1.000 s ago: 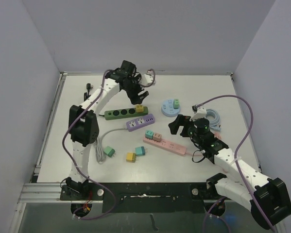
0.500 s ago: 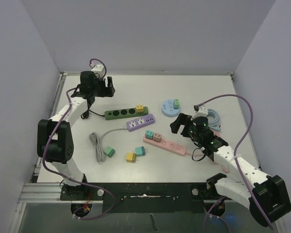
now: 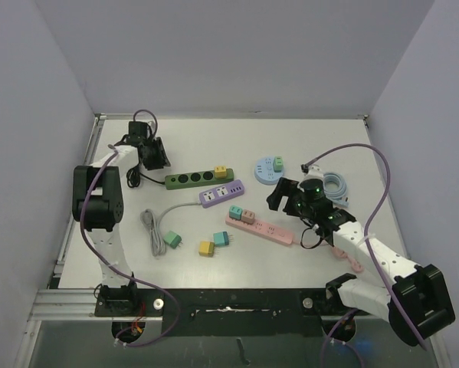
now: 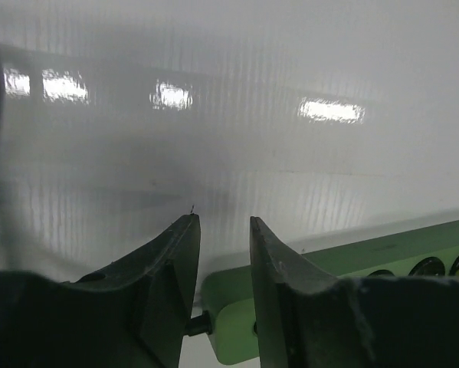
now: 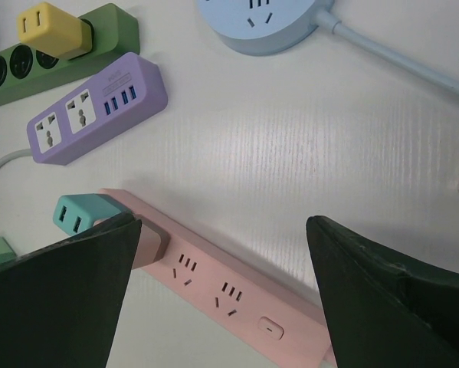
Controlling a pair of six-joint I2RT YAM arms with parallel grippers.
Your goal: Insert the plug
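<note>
The green power strip (image 3: 191,179) lies at the back with a yellow plug (image 3: 221,171) in its right end. My left gripper (image 3: 155,158) hangs low just off the strip's left end (image 4: 237,314). Its jaws stand a narrow gap apart (image 4: 224,222) with nothing between them. My right gripper (image 3: 281,197) is wide open and empty (image 5: 223,230) above the pink power strip (image 5: 237,295), which carries a teal plug (image 5: 80,215) and a brown one at its left end. Loose green (image 3: 172,241), yellow (image 3: 206,248) and teal (image 3: 221,238) plugs lie on the table near the front.
A purple strip (image 3: 221,193) lies between the green and pink ones. A round blue socket (image 3: 269,169) with a green plug and its coiled cable (image 3: 338,186) sits at the right. A grey cable (image 3: 154,226) loops at the left.
The left arm swung from above the green strip's right end out to the far left, then lowered its gripper to the strip's left end. The right arm barely shifted.
</note>
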